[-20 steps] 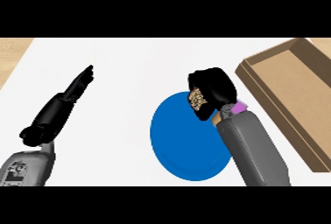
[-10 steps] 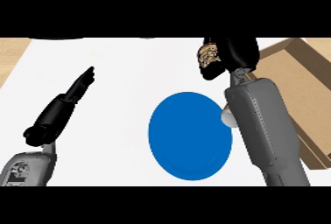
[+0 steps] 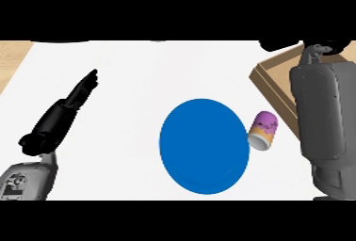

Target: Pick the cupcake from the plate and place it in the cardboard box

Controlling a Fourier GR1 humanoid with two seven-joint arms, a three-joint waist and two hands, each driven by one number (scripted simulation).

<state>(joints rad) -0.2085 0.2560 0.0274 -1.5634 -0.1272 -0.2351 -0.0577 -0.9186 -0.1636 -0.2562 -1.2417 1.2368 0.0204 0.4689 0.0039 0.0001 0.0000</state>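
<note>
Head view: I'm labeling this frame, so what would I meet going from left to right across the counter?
Left hand → blue plate → purple-and-orange can lying on its side → cardboard box, with the right forearm over it.

My plate (image 3: 204, 141) is plain solid blue on the white tabletop (image 3: 153, 70). The box (image 3: 272, 84) is tan cardboard brown. A small can (image 3: 263, 130) shows purple and orange with a white end. My left robot hand (image 3: 69, 106) is black.
</note>
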